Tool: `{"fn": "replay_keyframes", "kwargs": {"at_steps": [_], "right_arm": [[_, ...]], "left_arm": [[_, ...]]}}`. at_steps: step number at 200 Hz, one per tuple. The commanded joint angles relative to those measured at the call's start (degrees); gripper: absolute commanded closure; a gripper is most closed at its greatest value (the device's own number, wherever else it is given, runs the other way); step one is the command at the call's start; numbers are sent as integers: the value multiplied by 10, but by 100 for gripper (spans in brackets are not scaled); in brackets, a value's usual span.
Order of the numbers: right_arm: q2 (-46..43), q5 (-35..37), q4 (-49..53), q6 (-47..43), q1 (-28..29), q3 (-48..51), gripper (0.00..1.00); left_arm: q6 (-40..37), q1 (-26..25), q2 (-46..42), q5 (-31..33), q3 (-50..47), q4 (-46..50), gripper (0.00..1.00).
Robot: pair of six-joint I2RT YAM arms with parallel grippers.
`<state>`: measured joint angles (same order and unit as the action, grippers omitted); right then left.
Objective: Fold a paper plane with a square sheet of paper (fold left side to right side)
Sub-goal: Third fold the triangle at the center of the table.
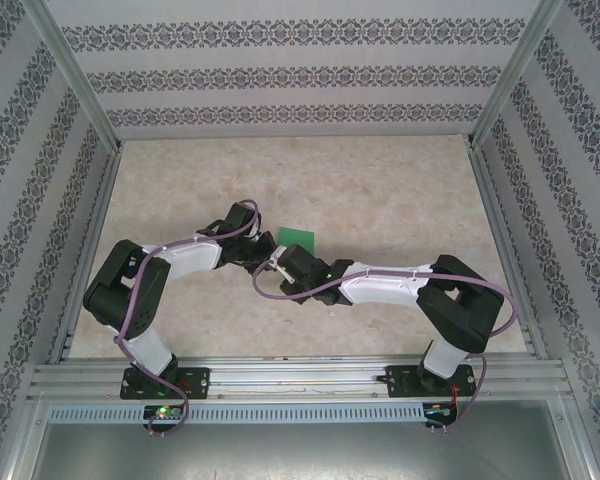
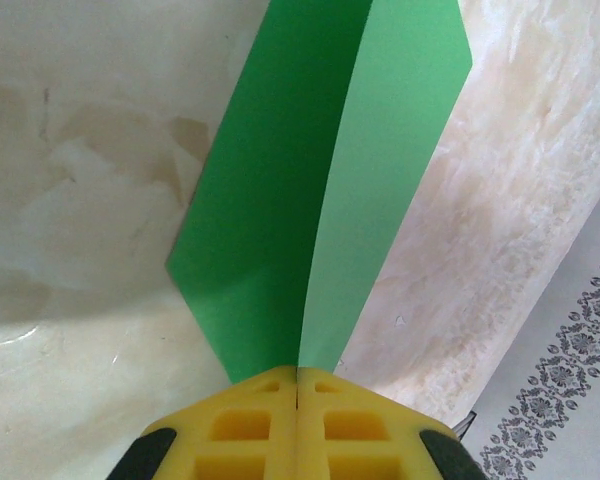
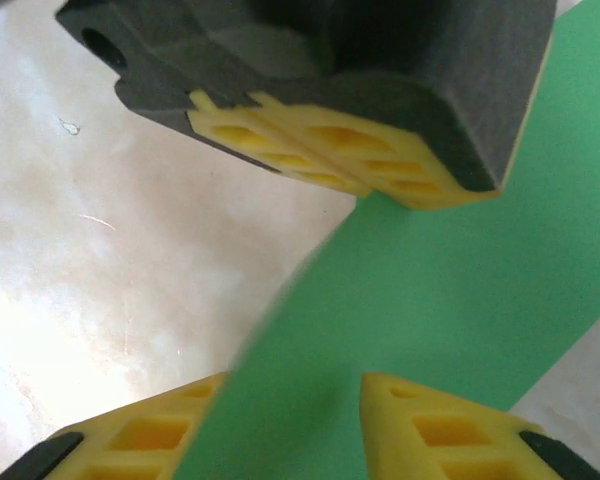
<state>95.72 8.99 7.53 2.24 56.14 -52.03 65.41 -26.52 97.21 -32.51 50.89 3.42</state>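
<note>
The left end effector (image 2: pixel 297 380) is clamping shut on the square sheet of paper (image 2: pixel 280 200), pinching it where two green flaps are meeting. The sheet is therefore rising off the desk (image 2: pixel 80 200) in a shallow V near the middle, between the two arms. The right end effector (image 3: pixel 295 382) is standing open just beside the left one, its yellow fingers (image 3: pixel 440 430) straddling the paper with a clear gap (nothing is being squeezed there yet).

The step in hand appears to be carrying the left side over onto the right, and no crease looks pressed flat so far. Doing it well likely means the right fingers are taking the free flap close to its edge, not mid-sheet, while the left grip is acting as the anchor. The flap should be travelling low and slowly so the thin paper is not buckling or twisting. The edges should be lining up before anything is pressing down, since a skewed first fold would be spoiling every later crease.
</note>
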Motion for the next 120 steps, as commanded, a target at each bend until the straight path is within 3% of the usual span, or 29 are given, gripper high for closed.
{"fn": "replay_keyframes", "kwargs": {"at_steps": [1,32,75,120], "right_arm": [[-4,0,-12,6,2,-8,77],[-17,-24,-14,20,-11,5,100],[-36,-86,-18,37,-37,26,100],[-51,-179,-39,74,-73,50,100]], "left_arm": [[3,-6,-13,3,-6,-5,94],[-8,2,-23,5,-4,5,85],[-53,40,-58,1,1,52,70],[-100,80,-82,-7,13,88,72]]}}
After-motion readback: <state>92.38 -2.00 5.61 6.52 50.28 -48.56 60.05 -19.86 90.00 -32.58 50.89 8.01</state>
